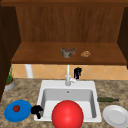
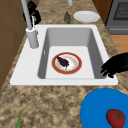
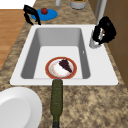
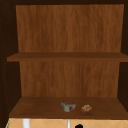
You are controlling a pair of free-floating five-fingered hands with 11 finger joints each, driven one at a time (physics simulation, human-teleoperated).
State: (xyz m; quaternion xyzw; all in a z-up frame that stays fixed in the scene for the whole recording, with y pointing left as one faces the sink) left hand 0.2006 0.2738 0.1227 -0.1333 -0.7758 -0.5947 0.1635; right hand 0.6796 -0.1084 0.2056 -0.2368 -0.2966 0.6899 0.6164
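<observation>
Behind the sink, the right robot hand (image 1: 77, 72) curls its fingers by the faucet (image 1: 68, 78), just right of its lever, while the left robot hand (image 1: 37, 110), fingers curled downward and holding nothing, hovers between sink rim (image 1: 41, 93) and blue plate (image 1: 11, 115).

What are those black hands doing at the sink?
The right hand is up by the faucet, with its fingers curled close to it. The left hand hangs at the sink's front left corner, beside a blue plate with a tomato. A red-rimmed plate with dark food lies in the sink.
</observation>
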